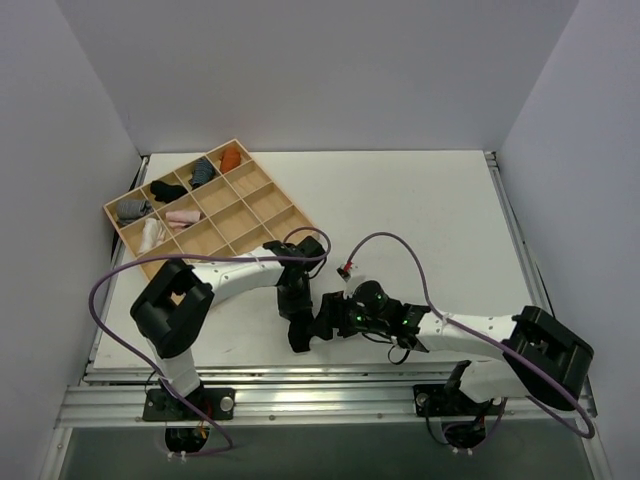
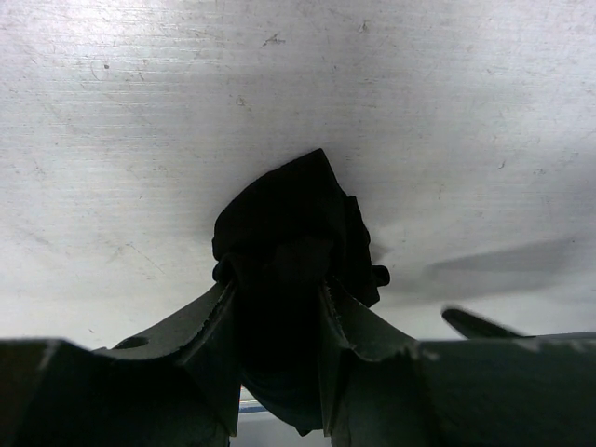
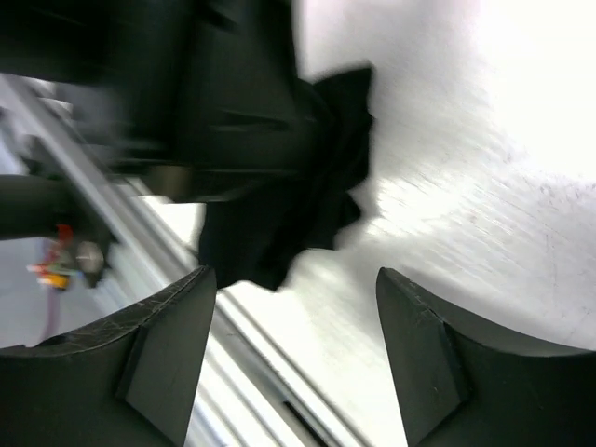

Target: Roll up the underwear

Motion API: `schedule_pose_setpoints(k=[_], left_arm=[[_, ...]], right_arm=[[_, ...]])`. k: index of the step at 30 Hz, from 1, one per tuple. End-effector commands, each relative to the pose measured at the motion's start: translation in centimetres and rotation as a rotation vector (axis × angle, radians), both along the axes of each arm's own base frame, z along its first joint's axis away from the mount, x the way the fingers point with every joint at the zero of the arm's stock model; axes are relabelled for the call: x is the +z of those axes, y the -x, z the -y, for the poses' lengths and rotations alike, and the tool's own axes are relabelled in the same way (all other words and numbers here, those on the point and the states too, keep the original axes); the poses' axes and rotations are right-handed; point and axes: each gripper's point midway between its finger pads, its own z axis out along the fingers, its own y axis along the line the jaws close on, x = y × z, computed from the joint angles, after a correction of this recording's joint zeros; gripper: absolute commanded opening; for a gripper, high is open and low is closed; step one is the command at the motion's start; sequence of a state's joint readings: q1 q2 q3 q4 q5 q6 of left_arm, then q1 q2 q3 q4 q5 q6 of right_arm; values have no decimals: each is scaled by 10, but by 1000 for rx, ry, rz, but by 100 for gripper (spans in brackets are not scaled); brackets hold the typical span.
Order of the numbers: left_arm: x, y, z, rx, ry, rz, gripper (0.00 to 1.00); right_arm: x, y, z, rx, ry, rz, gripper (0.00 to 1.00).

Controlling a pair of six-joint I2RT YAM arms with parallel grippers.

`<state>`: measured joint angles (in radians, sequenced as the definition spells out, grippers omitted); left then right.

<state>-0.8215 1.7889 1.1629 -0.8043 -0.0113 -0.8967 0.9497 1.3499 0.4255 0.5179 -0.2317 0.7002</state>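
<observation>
Underwear (image 2: 298, 200): plain black, soft, no marks visible. It is bunched into a crumpled lump with rough folds and a pointed peak on top, not a neat roll. In the right wrist view loose flaps stick out at the side and a corner hangs down. Both wrist views are too dark to show seams or a waistband.

It is at the near middle of the table (image 1: 420, 200), close to the front edge, between the two arm tips. It is well apart from the wooden tray (image 1: 110, 212) at the far left. Cannot tell if the lump rests on the table or hangs just above it.

Left gripper (image 2: 277, 282): pinching the underwear. Fabric fills the gap between both fingers (image 2: 200, 326) and bulges out past the tips.

Right gripper (image 3: 293, 275): fingers spread wide with nothing between them, just beside the underwear and not touching it. That view is motion-blurred on the left side.

Some tray compartments hold small rolled bundles: orange (image 1: 230, 158), dark grey (image 1: 203, 172), black (image 1: 167, 190), grey (image 1: 132, 208), pink (image 1: 182, 216) and cream (image 1: 152, 234). The other compartments show bare wood.
</observation>
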Motion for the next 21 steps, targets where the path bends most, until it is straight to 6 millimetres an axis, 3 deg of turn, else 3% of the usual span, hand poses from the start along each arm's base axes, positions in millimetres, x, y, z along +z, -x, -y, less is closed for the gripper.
schedule_pose_setpoints(k=[1, 5, 15, 21], left_arm=[[-28, 11, -21, -11, -131, -31, 25], [-27, 10, -18, -15, -133, -33, 25], [-27, 14, -19, -3, -138, -43, 25], [-27, 14, -21, 2, -145, -43, 25]], right_arm=[[38, -3, -9, -11, -124, 35, 67], [39, -2, -15, -14, -151, 12, 73], [0, -19, -12, -138, -5, -5, 75], [-4, -12, -35, -116, -36, -15, 75]])
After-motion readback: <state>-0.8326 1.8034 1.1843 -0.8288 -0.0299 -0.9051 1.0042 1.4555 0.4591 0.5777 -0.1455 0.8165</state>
